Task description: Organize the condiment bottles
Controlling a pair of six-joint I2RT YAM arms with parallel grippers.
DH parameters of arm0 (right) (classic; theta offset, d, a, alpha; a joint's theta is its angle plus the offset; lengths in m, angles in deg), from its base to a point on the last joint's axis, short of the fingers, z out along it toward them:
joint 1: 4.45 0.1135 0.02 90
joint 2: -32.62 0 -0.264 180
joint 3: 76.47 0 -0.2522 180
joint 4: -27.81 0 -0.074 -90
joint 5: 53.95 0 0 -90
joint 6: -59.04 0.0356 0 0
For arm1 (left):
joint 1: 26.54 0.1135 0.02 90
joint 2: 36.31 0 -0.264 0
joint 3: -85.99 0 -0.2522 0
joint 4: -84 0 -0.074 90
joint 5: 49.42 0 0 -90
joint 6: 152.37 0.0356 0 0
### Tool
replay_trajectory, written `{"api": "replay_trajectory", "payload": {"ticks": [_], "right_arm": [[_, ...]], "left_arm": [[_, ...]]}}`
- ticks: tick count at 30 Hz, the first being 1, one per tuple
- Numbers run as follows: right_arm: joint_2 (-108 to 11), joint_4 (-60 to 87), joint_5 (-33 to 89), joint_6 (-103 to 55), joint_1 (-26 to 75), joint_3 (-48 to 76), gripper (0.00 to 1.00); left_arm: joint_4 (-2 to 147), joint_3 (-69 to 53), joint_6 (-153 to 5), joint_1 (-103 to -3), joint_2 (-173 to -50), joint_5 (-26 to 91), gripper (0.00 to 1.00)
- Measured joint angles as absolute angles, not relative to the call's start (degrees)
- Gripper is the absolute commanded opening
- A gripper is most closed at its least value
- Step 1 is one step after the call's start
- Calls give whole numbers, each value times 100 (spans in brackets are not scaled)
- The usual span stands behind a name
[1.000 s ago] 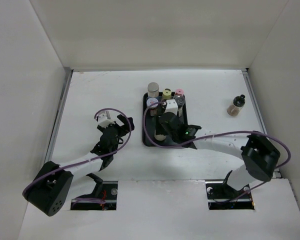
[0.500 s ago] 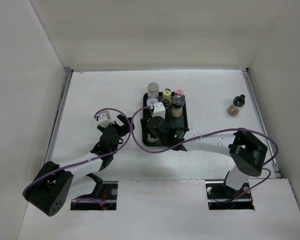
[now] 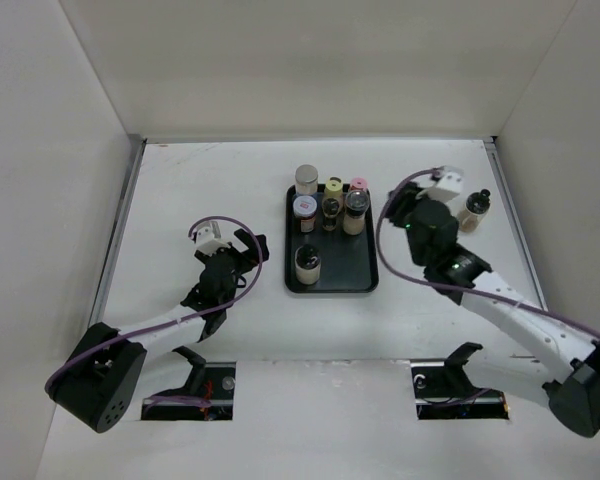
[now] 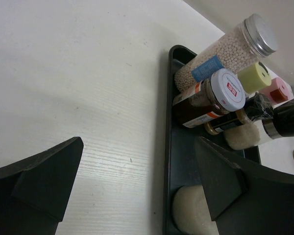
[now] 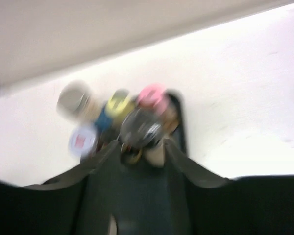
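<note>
On tray (image 4: 180, 156): blue-labelled jar (image 4: 220, 54), red-logo bottle (image 4: 206, 100), text unreadable; left end effector (image 4: 137, 147) released; right end effector (image 5: 142, 147): cannot tell.

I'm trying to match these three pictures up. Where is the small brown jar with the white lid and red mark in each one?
Top external: the small brown jar with a white, red-marked lid stands in the far-left part of the flat black tray.
Left wrist: right of centre, in the upper half.
Right wrist: blurred, left of centre.
Shared landmark: the pink-capped bottle, visible in all three.
</note>
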State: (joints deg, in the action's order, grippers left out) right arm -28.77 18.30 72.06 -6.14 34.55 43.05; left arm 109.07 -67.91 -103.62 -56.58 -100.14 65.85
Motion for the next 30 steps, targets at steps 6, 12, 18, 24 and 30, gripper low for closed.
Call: {"api": "replay_trajectory", "payload": {"ticks": [6, 12, 18, 24, 30], "right_arm": [[-2861, 1675, 7326, -607, 1176, 4058, 42], [-4289, 1288, 7252, -717, -332, 3560, 95], [-5403, 958, 6974, -835, -809, 3379, 96], [-6050, 1028, 6559, -894, -1137, 2915, 91], [-6608, 1308, 6218, -889, -1294, 2638, 81]], "left_arm": [[10907, -6793, -10373, -5663, -10005, 6583, 100], [10907, -6800, -10376, -5685, -9984, 6581, 100], [10909, -6809, -10376, -5706, -9984, 6579, 100], [10909, -6809, -10376, -5711, -9986, 6579, 100], [10909, -6809, -10376, -5709, -10008, 6579, 100]]}}
